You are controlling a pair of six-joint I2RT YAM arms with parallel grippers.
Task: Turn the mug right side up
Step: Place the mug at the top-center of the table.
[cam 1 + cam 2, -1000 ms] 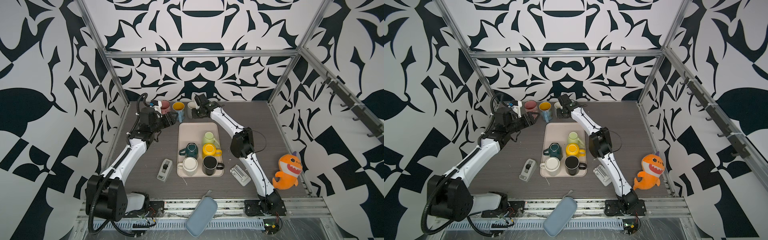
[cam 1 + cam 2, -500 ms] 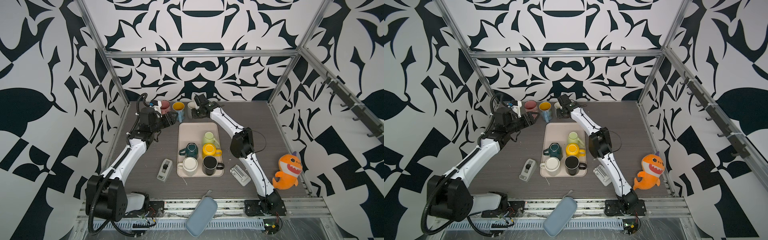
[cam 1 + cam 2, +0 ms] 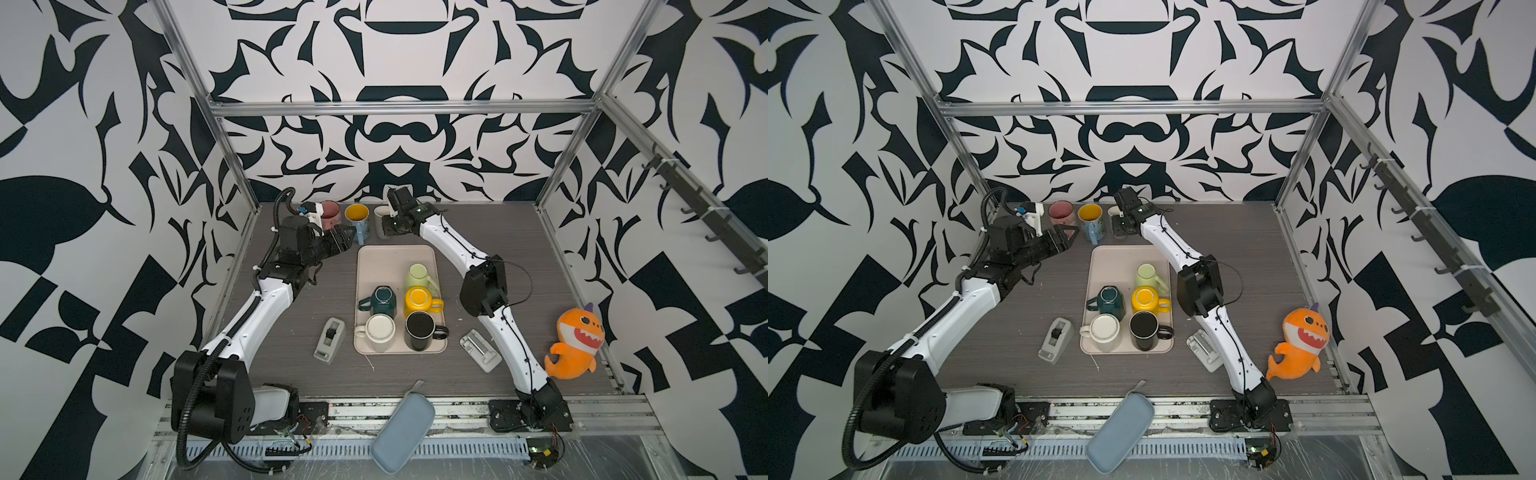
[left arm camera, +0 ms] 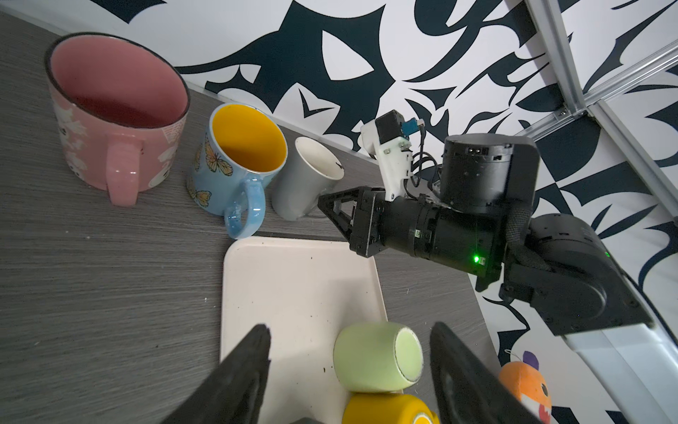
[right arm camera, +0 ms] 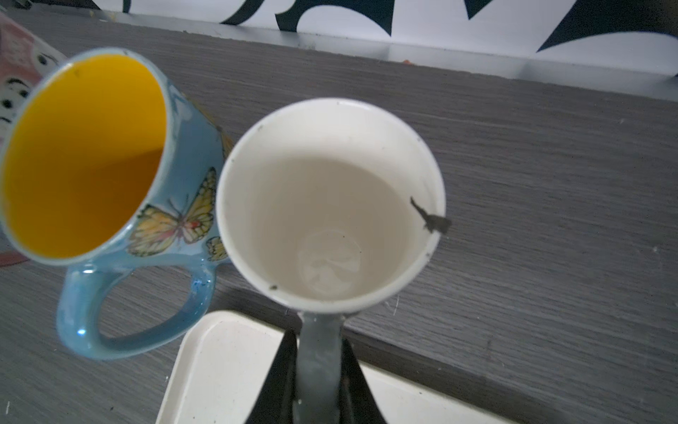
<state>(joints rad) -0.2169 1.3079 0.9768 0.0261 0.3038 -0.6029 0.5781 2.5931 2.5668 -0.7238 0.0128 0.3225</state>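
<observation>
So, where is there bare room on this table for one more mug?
Widest: the bare table between the right arm and the shark plush. Also the tray's far end, and the strip between the left arm and the tray, beyond the tape dispenser. Crowded: the back row of pink mug, butterfly mug and grey mug; the tray's near part, five mugs.

White arm links [image 3: 266,307], black joints [image 3: 484,286], black cables [image 3: 181,432], green light [image 4: 476,259]
</observation>
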